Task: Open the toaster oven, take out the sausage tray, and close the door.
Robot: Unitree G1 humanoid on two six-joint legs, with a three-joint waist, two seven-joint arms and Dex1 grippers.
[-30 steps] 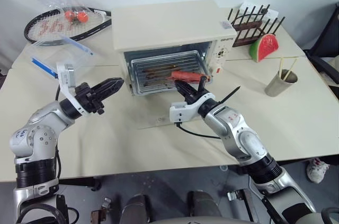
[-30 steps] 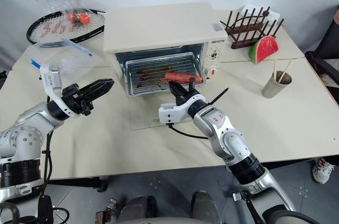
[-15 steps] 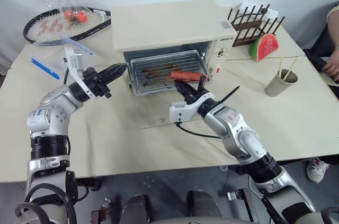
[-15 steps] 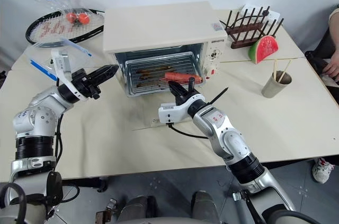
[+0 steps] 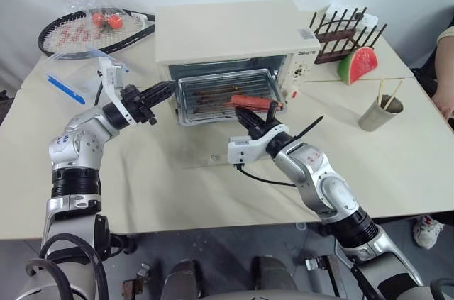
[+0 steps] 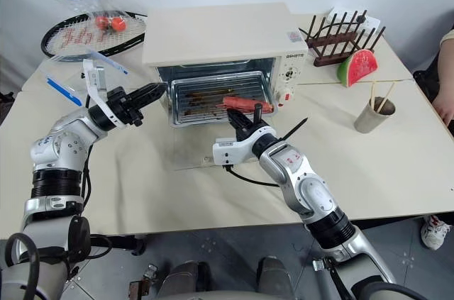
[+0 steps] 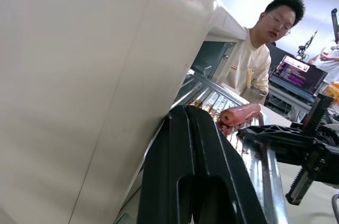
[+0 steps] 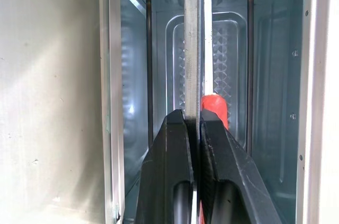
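Observation:
The cream toaster oven (image 5: 227,30) stands at the table's middle back. Its glass door (image 5: 202,145) lies folded down flat in front of it. The silver sausage tray (image 5: 213,98) juts partly out of the opening, with the red sausage (image 5: 252,101) on its right side. My right gripper (image 5: 250,121) is shut on the tray's front rim (image 8: 193,49), and the sausage (image 8: 214,107) lies just behind its fingers (image 8: 175,171). My left gripper (image 5: 167,89) is shut on nothing, its tips (image 7: 188,113) beside the oven's left front corner (image 7: 79,75).
A racket (image 5: 85,30) with tomatoes and a clear plastic box (image 5: 78,73) lie at the back left. A dish rack (image 5: 340,30), a watermelon slice (image 5: 357,62) and a cup with chopsticks (image 5: 378,112) stand on the right. A person's hand (image 5: 445,101) shows at the right edge.
My left gripper has moved forward, from over the open table up to the oven's left front corner. The right gripper has kept its hold on the tray rim.

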